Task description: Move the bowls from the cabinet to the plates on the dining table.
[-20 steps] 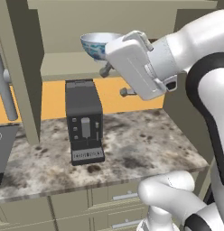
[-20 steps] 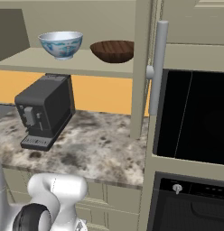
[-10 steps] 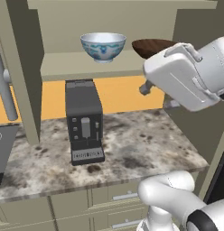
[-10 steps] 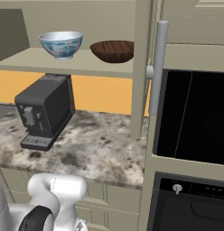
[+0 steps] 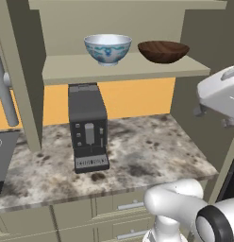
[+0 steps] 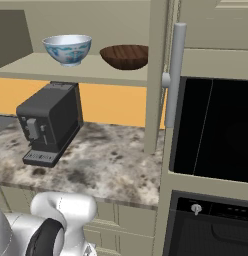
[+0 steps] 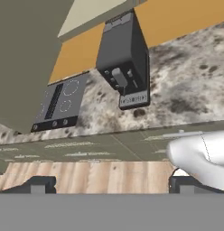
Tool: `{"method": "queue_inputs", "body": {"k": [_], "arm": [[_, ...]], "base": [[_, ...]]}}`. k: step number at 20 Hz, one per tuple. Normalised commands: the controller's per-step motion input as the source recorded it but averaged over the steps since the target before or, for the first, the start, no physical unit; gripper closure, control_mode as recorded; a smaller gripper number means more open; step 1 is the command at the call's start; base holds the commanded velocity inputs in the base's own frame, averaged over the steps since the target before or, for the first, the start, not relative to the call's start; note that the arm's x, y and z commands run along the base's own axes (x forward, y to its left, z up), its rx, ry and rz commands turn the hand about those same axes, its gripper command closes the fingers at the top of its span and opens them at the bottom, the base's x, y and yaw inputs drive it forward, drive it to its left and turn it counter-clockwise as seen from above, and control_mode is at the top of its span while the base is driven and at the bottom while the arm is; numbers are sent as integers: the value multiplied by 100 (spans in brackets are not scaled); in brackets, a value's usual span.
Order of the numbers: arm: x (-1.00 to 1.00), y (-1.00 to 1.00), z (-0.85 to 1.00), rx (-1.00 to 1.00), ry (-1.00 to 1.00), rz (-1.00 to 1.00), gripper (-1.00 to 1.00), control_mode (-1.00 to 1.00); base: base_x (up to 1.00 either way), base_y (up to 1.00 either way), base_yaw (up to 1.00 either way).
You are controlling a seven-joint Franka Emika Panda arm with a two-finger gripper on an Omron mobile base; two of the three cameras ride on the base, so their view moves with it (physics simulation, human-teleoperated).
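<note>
Speckled counter (image 5: pixel 152 151) carries a coffee machine (image 5: pixel 87 127); tool (image 7: pixel 109 186) fingertips apart, empty.

No legible text, brand, number or sign is showing in any view. The coffee machine (image 5: pixel 87 127) is carrying a light strip on its base in the hand view, but the marks on it are blurring into smudges and cannot be read. The blue painted pattern on the white bowl (image 5: pixel 107 48) is decoration, not lettering. The oven (image 6: pixel 212 135) front and the cooktop (image 7: pixel 57 104) are showing only small knobs and rings, without readable markings.
</note>
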Motion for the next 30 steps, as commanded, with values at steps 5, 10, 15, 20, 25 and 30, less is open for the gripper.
{"method": "queue_inputs", "body": {"k": [5,10,15,20,25,30], "arm": [[42,-64,-24,-12,4,-10,-100,-100],[63,-25,-19,-2,1,-8,-100,-100],[90,-16,-23,0,0,-7,-100,-100],[49,0,-9,0,-10,-1,-100,-100],[14,0,4,0,-19,0,-100,-100],[0,0,25,0,-1,-1,-100,-100]], "base": [[0,0,0],[0,0,0],[0,0,0],[0,0,0],[0,0,0],[0,0,0]]}}
